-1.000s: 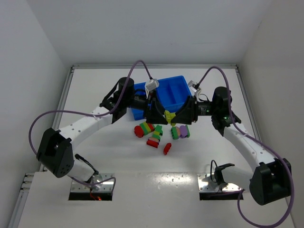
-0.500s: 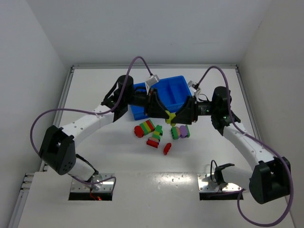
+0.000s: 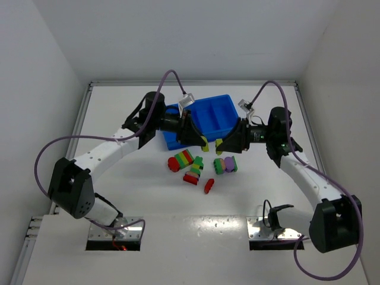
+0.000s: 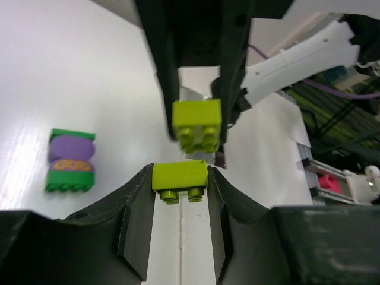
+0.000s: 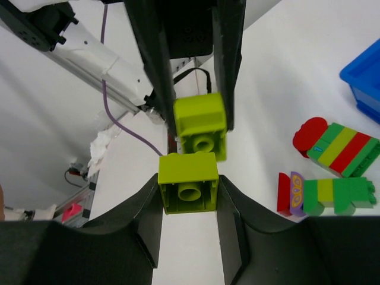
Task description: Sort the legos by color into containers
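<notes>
Lab test cell: white enclosure walls (image 3: pixel 35 71), bolted arm bases (image 3: pixel 113 230), purple cables (image 3: pixel 269 83).

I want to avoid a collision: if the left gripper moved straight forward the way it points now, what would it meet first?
Probably the yellow-green brick in the right gripper, facing it just beyond the left gripper's own brick; the depth of the gap is unclear.

- The bench (image 3: pixel 119 196) is lit brightly and evenly from above in the top view; only soft, faint shadows are cast under the arms.
- In the left wrist view the bench is blown out to white at left; the background at right is out of focus.
- The near brick (image 4: pixel 180 178) is shown sharp, the far brick (image 4: pixel 197 123) slightly soft.
- The end effector fingers (image 4: pixel 139 219) are rendered nearly black.
</notes>
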Motion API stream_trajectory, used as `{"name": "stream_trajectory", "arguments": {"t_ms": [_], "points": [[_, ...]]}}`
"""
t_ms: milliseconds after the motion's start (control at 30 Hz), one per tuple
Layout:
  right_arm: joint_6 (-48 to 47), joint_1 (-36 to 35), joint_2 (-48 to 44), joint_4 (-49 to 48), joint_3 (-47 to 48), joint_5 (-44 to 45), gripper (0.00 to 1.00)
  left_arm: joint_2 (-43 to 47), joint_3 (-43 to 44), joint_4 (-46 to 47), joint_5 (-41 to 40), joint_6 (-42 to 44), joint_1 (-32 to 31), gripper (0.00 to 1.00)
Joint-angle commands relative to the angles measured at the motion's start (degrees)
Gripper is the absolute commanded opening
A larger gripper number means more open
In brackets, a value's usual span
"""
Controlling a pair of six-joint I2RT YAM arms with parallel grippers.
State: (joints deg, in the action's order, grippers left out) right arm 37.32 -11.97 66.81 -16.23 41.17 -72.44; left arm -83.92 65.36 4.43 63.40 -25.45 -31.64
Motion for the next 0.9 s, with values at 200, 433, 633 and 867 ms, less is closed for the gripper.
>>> {"name": "stream_trajectory", "arguments": {"t_ms": [200,433,633,867], "points": [[-12.9,4.2,1.7,11.1,6.6,0.5,0.0,3.1,-1.1,-11.4,-10.5,12.7,5.2,0.0],[-30.6,5.5,9.5,25.6,16.7,24.2,0.0,-4.9,10.0,-15.0,-29.6,15.2,5.2,0.0],[-43.0,5.5,19.0,23.9,19.9,37.8,0.0,-14.8,21.9,-15.0,-31.3,13.2,5.7,0.0],[-45.7,5.5,30.8,19.8,25.0,39.9,0.0,-19.5,26.6,-14.4,-31.3,12.2,6.8,0.0]]}}
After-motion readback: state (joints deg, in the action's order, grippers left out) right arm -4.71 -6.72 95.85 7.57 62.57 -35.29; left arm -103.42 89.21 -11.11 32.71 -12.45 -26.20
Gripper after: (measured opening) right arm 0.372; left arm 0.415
